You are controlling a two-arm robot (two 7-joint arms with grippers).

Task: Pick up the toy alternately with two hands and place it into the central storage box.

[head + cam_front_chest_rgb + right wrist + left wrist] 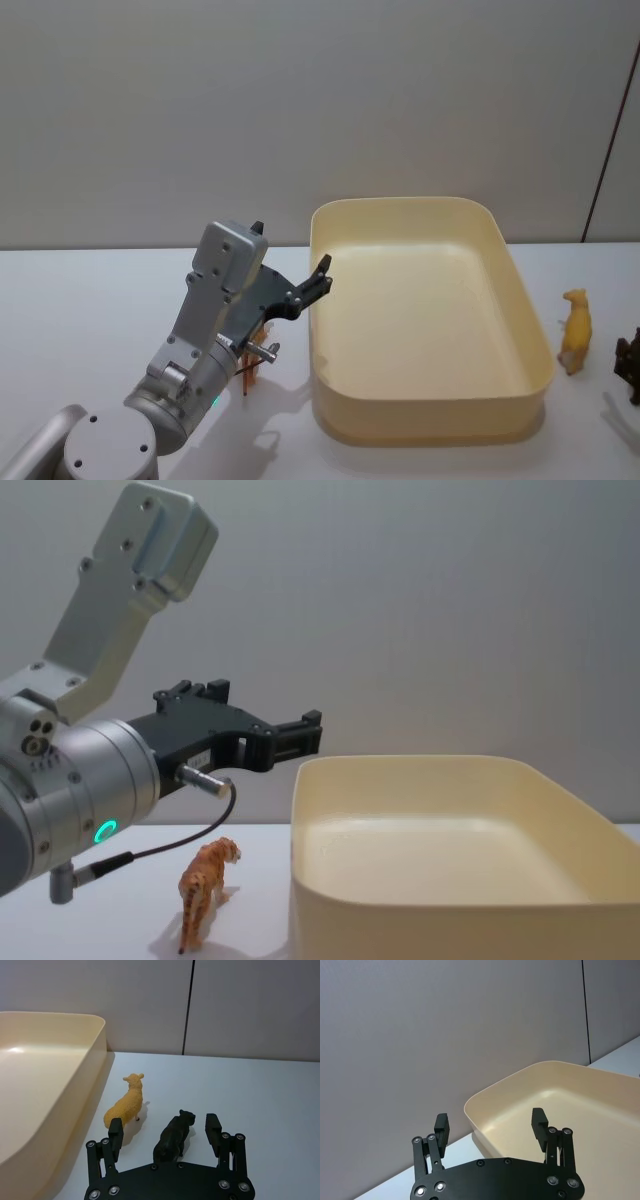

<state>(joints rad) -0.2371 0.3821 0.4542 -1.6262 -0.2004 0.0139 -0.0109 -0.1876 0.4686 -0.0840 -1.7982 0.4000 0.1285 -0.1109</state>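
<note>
Now, left gripper (490, 1121): fingers spread wide, holding nothing, raised beside the box's left wall at about rim height.
Tiger (205, 885): standing on the table (80, 300) under the left arm, just beside the box, not yet picked up.
Box (400, 201): empty, in the middle of the table.
Right gripper (164, 1125): fingers spread, held level, pointing toward the black animal (172, 1137); the yellow sheep (125, 1105) stands near it, on the box side.
Risk, left: coming down for the tiger, a finger may catch the box wall or tip the toy, since it stands so close.
Risk, right: the nearer finger could nudge the sheep over.
</note>
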